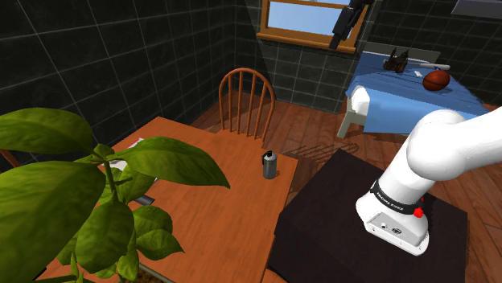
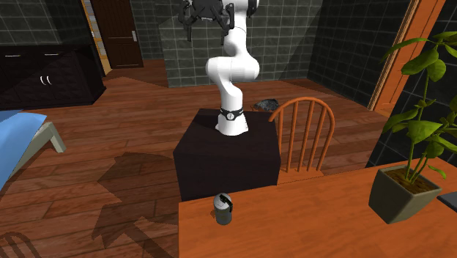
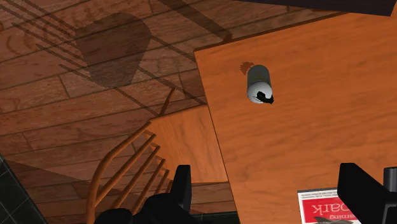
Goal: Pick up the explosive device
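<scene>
The explosive device point(image 1: 269, 164) is a small dark grey canister with a lighter cap, standing upright on the wooden table point(image 1: 217, 217) near the edge closest to the stand. It also stands near the table's corner in the second exterior view point(image 2: 223, 209). Seen from above in the wrist view, the device point(image 3: 259, 86) lies well beyond my fingers. My black gripper point(image 1: 350, 20) hangs high above the scene, far from the device, and appears at the top of the second exterior view point(image 2: 201, 15). The gripper point(image 3: 267, 184) is open, its fingers wide apart with nothing between them.
A wooden chair point(image 1: 247, 100) stands at the table's end close to the device. A potted plant point(image 1: 88, 185) with big leaves sits on the table's near side. A red book point(image 3: 327, 207) lies on the table. My dark stand point(image 1: 354, 225) adjoins the table; a blue bed point(image 1: 410, 88) lies behind.
</scene>
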### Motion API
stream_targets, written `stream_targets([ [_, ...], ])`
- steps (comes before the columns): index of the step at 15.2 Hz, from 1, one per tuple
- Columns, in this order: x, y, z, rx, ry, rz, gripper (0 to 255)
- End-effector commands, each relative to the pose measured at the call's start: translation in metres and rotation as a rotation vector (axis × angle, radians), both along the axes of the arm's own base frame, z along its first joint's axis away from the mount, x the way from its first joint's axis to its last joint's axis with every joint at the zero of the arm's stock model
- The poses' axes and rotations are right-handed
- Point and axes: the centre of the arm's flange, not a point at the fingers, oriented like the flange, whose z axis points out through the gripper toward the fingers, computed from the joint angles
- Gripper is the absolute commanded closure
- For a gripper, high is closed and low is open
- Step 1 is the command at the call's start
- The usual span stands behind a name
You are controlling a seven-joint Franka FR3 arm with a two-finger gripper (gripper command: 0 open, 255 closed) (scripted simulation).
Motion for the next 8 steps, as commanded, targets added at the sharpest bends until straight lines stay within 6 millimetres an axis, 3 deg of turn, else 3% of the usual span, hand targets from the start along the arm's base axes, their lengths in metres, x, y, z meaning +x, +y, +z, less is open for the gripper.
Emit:
stream_targets([
  [1, 0.0, 0.0, 0.0, 0.0, 0.0, 0.0, 0],
  [8, 0.034, 0.006, -0.086, 0.005, 0.04, 0.029, 0],
])
